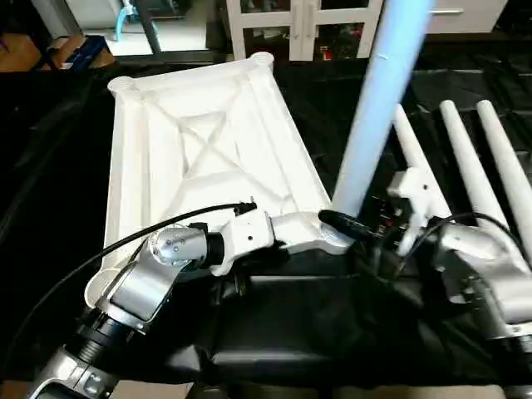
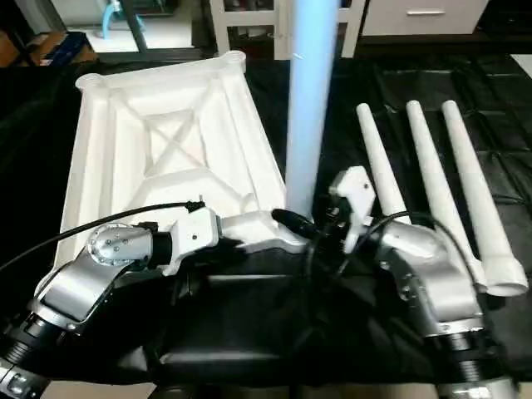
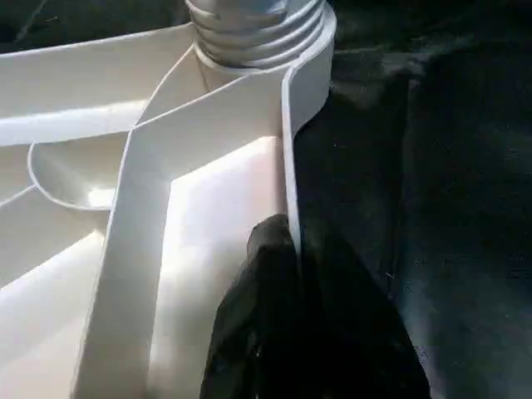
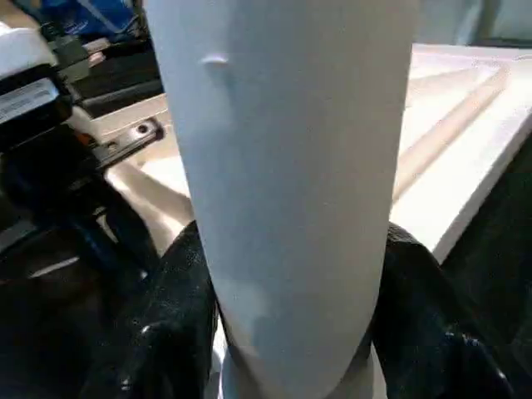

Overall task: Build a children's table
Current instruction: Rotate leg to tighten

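- Left eye view: I see my right gripper (image 1: pixel 384 226) clamped on a white tapered leg (image 1: pixel 382 108) that stands nearly upright, rising out past the upper edge. Its foot meets the near right corner of the upturned table top (image 1: pixel 199 158), directly beside the gripper. My left gripper (image 1: pixel 345 226) reaches across to that same corner, its black fingers at the rim.
- Right eye view: three spare legs (image 2: pixel 432 179) lie side by side on the black cloth (image 2: pixel 332 332), beyond my right gripper and well apart from the top. The top's underside shows X-shaped ribs and round corner sockets (image 2: pixel 91 81). A white cabinet (image 2: pixel 249 25) stands behind the top.
- Left wrist view: my left gripper's black fingers (image 3: pixel 274 316) pinch the thin white rim wall, one on each side. Just ahead, a ribbed, threaded leg end (image 3: pixel 249 29) sits in the corner socket.
- Right wrist view: the glossy black fingers (image 4: pixel 174 316) of my right gripper grip both flanks of the smooth, matte leg.
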